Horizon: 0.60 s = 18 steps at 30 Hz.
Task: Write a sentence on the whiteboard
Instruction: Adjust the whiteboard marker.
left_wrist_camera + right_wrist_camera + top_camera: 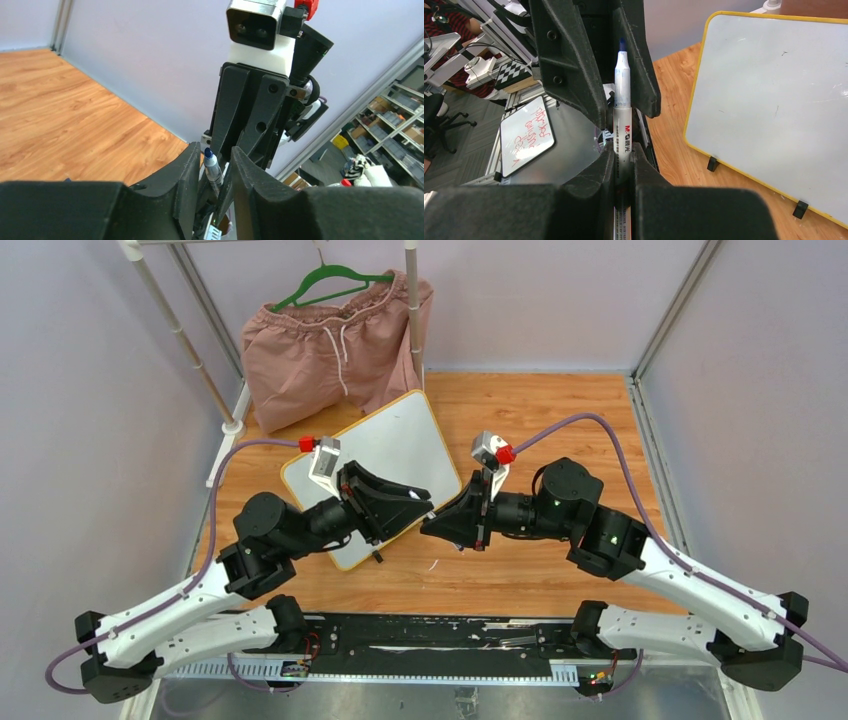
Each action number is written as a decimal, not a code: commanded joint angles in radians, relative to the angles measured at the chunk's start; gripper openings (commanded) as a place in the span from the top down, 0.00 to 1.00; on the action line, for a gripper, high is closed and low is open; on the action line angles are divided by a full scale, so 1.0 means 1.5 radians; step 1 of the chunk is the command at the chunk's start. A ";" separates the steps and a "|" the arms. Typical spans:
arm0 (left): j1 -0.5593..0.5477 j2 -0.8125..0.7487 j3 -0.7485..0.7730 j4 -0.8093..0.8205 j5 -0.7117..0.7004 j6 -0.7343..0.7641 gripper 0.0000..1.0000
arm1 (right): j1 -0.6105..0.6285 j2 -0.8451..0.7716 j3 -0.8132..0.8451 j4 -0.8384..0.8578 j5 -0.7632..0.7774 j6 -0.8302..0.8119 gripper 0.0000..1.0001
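While the right hand [623, 152] clamps the blue-tipped marker [622, 105], the left hand [214, 157] brackets its tip narrowly, contact unclear; the whiteboard [400, 435] stands propped behind them, toward the worktop's [570, 410] far edge.

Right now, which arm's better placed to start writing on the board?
Left, probably: the left gripper reaches over the blank board, jaws flanking the marker near its tip. The right gripper clamps the marker but sits off the board's edge.
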 commanded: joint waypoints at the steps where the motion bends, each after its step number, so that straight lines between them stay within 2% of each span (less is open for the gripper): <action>1: -0.004 0.008 -0.002 0.056 0.032 -0.023 0.70 | 0.003 -0.018 0.008 0.021 -0.017 -0.006 1.00; 6: -0.003 0.008 -0.006 0.059 0.035 -0.030 0.79 | 0.003 -0.023 0.009 0.015 -0.020 -0.010 1.00; 11: -0.003 0.000 -0.008 0.059 0.035 -0.035 0.69 | 0.004 -0.025 0.016 0.003 -0.026 -0.016 1.00; 14: -0.003 -0.002 -0.009 0.062 0.042 -0.038 0.69 | 0.003 -0.026 0.018 0.001 -0.032 -0.017 1.00; 18: -0.003 -0.005 -0.016 0.075 0.048 -0.045 0.74 | 0.003 -0.023 0.020 0.000 -0.040 -0.017 1.00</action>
